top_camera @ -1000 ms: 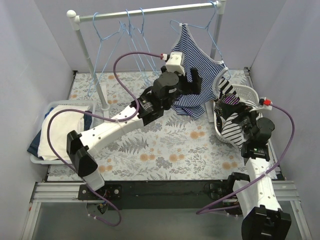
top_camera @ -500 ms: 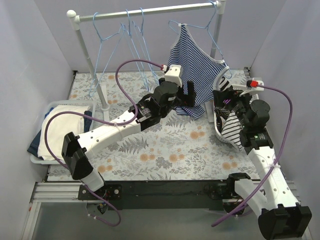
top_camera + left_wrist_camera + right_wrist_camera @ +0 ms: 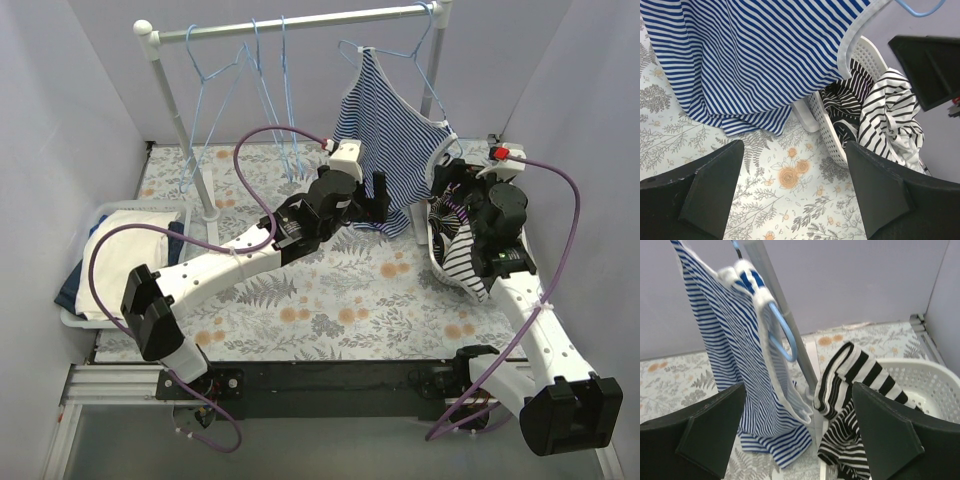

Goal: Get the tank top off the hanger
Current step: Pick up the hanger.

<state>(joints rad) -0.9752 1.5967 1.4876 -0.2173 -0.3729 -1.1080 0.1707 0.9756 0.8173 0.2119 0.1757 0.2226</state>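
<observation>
Flowered table [image 3: 330,300] under clothes rail [image 3: 300,22]; blue striped tank top [image 3: 390,150] still on blue hanger [image 3: 790,342], hem pooled on table beside basket [image 3: 825,125]. Right fingers [image 3: 890,440] just lifted clear of basket, swung toward hanger, wide, empty. Left fingers [image 3: 705,190] wide too, eased back slightly, facing hem. Removal not yet begun

Bright, even, diffuse light in every view; shadows on the table [image 3: 330,300] are soft and faint. No glare; focus sharp.
</observation>
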